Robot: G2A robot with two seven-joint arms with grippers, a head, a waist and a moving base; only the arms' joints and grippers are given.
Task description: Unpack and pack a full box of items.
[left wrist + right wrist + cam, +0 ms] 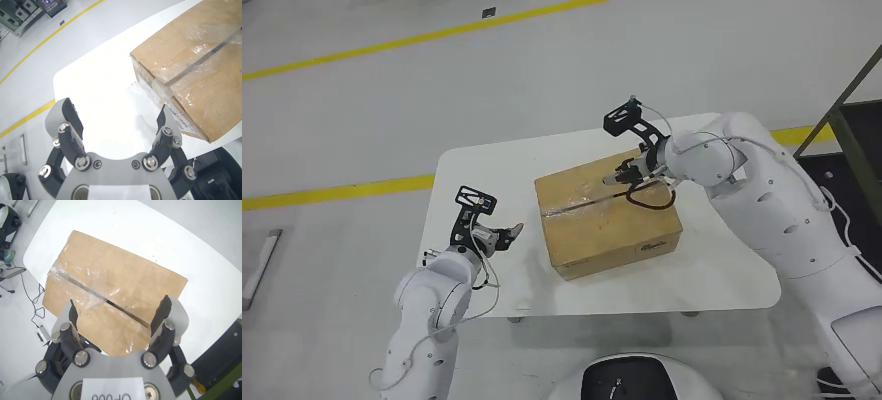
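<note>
Both gape empty: left fingers [72, 117], right fingers [160, 313] above box [117, 272].

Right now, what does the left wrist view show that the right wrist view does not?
Left wrist view, not the right: the end face of the brown cardboard box, with white printed labels, a yellow floor line, and the left gripper, fingers open, over the white table beside the box. Right wrist view, not the left: dark handwriting on the box top, black cables on the floor, and the right gripper, fingers open, above the box. Both: the box on the table, crinkled clear tape along its top.
</note>
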